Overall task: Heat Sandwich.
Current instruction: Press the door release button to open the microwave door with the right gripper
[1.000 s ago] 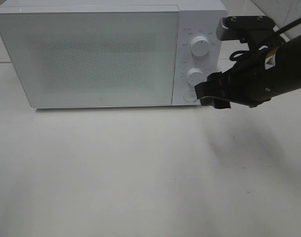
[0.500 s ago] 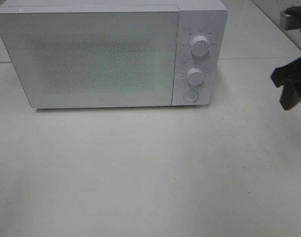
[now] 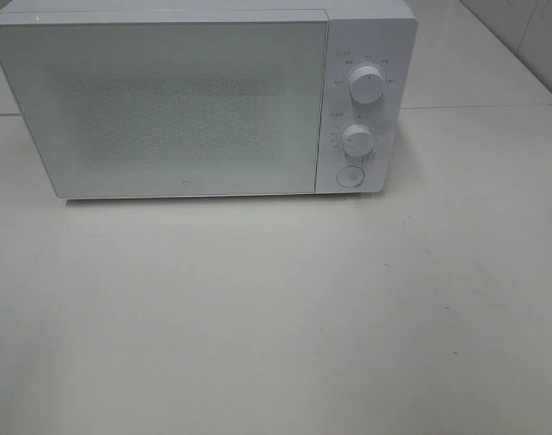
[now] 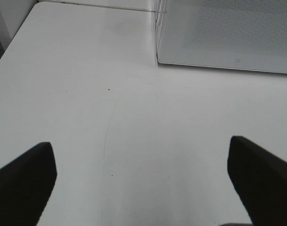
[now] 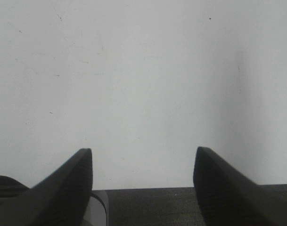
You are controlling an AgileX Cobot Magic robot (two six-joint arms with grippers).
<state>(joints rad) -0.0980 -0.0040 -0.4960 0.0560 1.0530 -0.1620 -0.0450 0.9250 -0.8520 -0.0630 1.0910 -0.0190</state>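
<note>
Your right gripper [image 5: 143, 153] has left the microwave's [image 3: 203, 101] button [image 3: 350, 177] & the high view; it & left gripper [image 4: 141, 146] gape empty, sandwich unseen behind shut door [image 3: 162, 109], so don't assume it's heating, dials [image 3: 367, 83] maybe unset.

Microwave [image 3: 194, 100] on table [image 3: 276, 317], at back edge, left of centre. Door [image 3: 167, 109] takes left part of front; control panel [image 3: 384, 54] just right of door. On panel, top to bottom: upper knob [image 3: 367, 83], lower knob [image 3: 357, 139], button [image 3: 350, 177]. Table runs before microwave and to its right. Left gripper [image 4: 141, 143] above table, microwave front corner ahead, well apart. Right gripper [image 5: 143, 149] above table.
</note>
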